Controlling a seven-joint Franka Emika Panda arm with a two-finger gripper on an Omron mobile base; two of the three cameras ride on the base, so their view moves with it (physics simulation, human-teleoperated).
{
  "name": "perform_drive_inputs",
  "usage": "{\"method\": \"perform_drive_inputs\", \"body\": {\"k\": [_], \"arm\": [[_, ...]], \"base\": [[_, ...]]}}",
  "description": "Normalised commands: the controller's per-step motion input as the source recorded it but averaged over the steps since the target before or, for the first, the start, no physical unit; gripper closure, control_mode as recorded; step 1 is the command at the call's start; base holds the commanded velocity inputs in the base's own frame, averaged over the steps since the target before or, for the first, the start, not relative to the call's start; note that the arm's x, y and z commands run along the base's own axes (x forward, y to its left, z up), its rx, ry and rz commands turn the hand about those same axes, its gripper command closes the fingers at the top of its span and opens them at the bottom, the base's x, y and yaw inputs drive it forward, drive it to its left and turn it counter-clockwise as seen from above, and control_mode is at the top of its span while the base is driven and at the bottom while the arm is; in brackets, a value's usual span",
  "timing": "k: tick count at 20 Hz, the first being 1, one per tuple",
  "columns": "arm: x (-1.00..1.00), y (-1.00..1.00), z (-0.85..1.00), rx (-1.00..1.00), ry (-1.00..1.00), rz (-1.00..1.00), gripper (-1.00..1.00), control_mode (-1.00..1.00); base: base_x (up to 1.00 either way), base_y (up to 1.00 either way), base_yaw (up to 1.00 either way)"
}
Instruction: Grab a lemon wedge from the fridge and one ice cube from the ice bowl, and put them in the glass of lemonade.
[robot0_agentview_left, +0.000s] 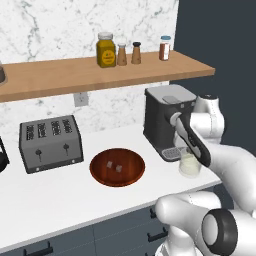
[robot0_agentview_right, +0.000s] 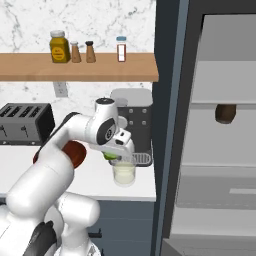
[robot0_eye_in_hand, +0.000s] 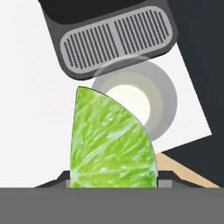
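Note:
My gripper (robot0_agentview_right: 116, 153) is shut on the lemon wedge (robot0_eye_in_hand: 109, 140), a yellow-green slice that looms large in the hand view. The wedge (robot0_agentview_right: 108, 156) hangs just above the glass of lemonade (robot0_agentview_right: 124, 174), a short clear tumbler of pale liquid on the counter in front of the coffee machine. In the hand view the glass (robot0_eye_in_hand: 151, 98) lies to the upper right, partly covered by the wedge. The ice bowl (robot0_agentview_left: 98, 172), reddish-brown wood, sits left of the glass (robot0_agentview_left: 189, 165) and holds two ice cubes (robot0_agentview_left: 119, 169). The fridge (robot0_agentview_right: 225, 165) stands open at the right.
A black-and-grey coffee machine (robot0_agentview_left: 165, 115) stands right behind the glass. A toaster (robot0_agentview_left: 50, 142) sits at the left. A wooden shelf (robot0_agentview_left: 60, 75) with a jar and shakers hangs above. A brown item (robot0_agentview_right: 225, 113) sits on a fridge shelf.

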Motion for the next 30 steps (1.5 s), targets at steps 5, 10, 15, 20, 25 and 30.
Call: {"method": "perform_drive_inputs", "body": {"k": [5,10,15,20,25,30], "arm": [[0.12,-0.27,-0.09,0.00,0.05,0.00,1.00,-1.00],[0.03,-0.06,0.00,0.00,0.00,0.00,1.00,-1.00],[0.03,0.00,0.00,0.00,0.00,0.00,1.00,-1.00],[0.28,0.00,0.00,0.00,0.06,0.00,1.00,-1.00],[0.21,0.00,0.00,0.00,0.04,0.00,1.00,-1.00],[0.00,0.00,-0.04,0.00,0.01,0.00,1.00,-1.00]], "base": [[0.00,0.00,0.00],[0.00,0.00,0.00],[0.00,0.00,0.00],[0.00,0.00,0.00],[0.00,0.00,0.00],[0.00,0.00,0.00]]}}
